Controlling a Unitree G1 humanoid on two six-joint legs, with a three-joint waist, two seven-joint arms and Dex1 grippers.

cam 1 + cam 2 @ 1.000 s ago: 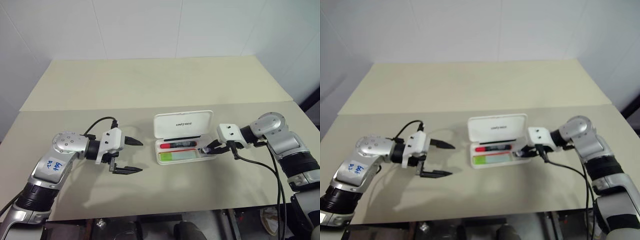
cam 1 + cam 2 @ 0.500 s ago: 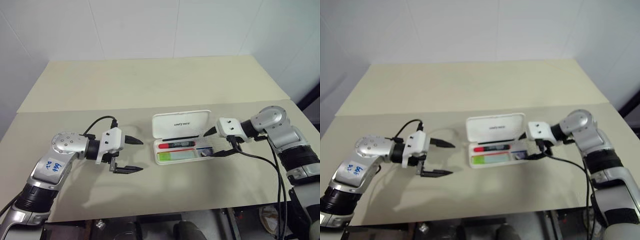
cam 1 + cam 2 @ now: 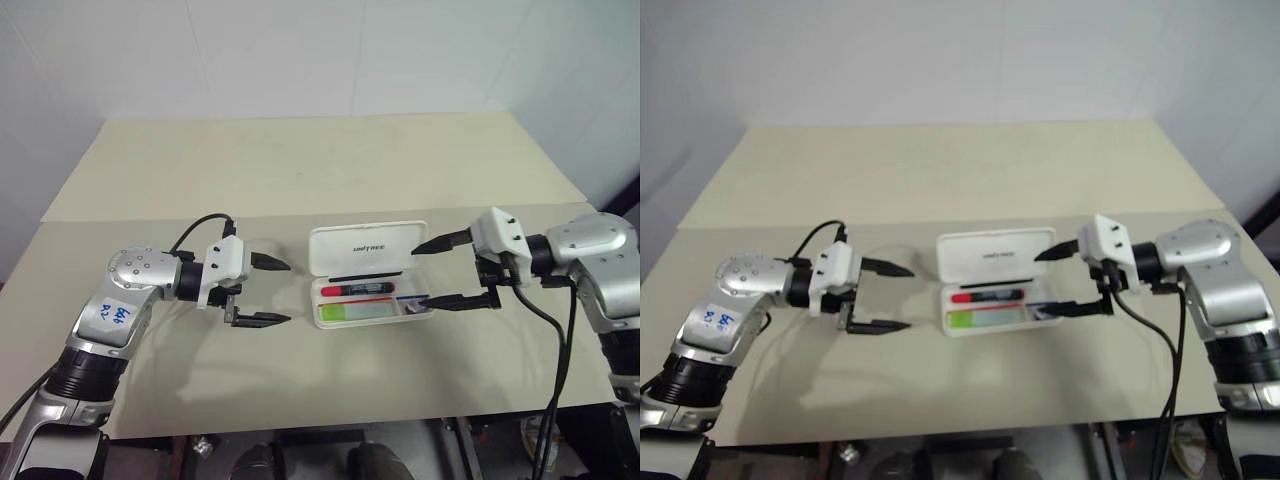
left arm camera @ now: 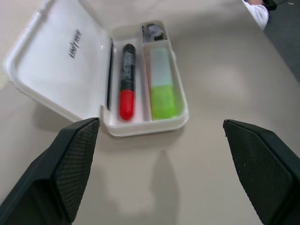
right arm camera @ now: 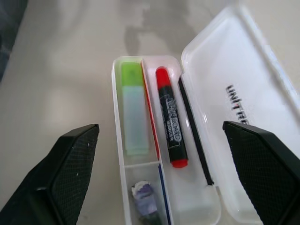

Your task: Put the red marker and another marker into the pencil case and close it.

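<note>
Lying between pincers (lid up): pencil case [image 3: 368, 275]

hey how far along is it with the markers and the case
Both markers look packed: the red marker and green marker lie in the open case. Nothing is in hand; the left gripper and right gripper are open beside the case. Left: closing the lid, which stands up.

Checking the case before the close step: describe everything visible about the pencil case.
The pencil case is flat white plastic with rounded corners, lying on the table, its hinged lid open and propped back, UNITREE lettering showing. Its tray holds the red marker, the green marker alongside, and a small dark block in an end compartment. Neither gripper touches it.
</note>
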